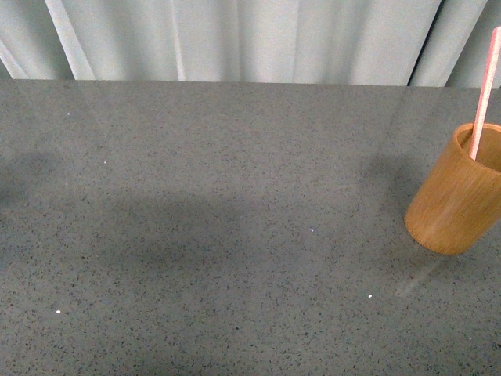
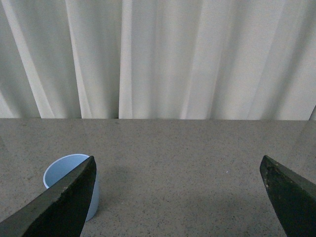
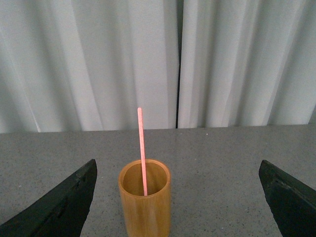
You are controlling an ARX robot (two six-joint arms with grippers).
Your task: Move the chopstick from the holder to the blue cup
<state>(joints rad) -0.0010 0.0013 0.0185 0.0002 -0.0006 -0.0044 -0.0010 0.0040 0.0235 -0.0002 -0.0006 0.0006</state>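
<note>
Presently in hand: the opening approach, judging by the layout; no grasp is made yet, and the chopstick [image 1: 485, 94] stands in the holder [image 1: 454, 196].
Landmark: the holder, upright on the grey speckled table [image 1: 196, 235], at the right edge of the front view, with a pale curtain [image 1: 235, 39] behind it.
Chopstick, place: inside the holder, lower end down in the well, upper part rising well clear above the rim.
Chopstick, long axis: near upright, with a slight lean away from plumb; the rounded free end points up. Which part of the holder's inner wall it rests on cannot be told.
Right gripper [image 3: 177, 162]: facing the holder and short of it, jaws spread wide and empty; in the right wrist view the holder sits low and left of centre in the gap between them.
Left gripper [image 2: 177, 160]: jaws likewise wide and empty, with nothing of the holder in its view.
Blue cup [image 2: 61, 170]: upright on the table, mouth open, partly hidden behind one left finger [image 2: 64, 207]; it does not share any view with the holder, so it probably stands well apart from it.
Next move, as judged: the right gripper must advance over the holder, centre on the exposed shaft above the rim and close narrowly on it, then lift along the shaft's own axis so that the stick clears the holder without tipping it.
</note>
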